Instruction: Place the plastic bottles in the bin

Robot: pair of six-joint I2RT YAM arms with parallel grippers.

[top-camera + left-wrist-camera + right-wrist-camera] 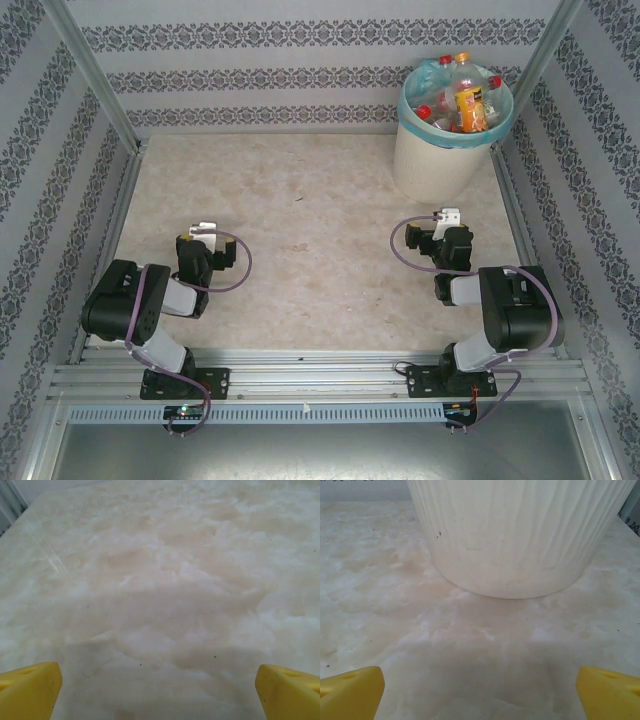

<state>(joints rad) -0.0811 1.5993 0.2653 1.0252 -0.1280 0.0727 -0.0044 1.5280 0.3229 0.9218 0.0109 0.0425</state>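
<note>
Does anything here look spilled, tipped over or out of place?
Nothing stands out. The bin stands upright at the far right corner of the table, with the plastic bottles piled inside; one orange-labelled bottle pokes above the rim. The left gripper and right gripper are open, holding nothing.

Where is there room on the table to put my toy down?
Almost the whole table is bare: the middle between the left gripper and right gripper, and the far left corner by the walls. It is crowded only at the far right, where the bin stands, piled with plastic bottles.
</note>
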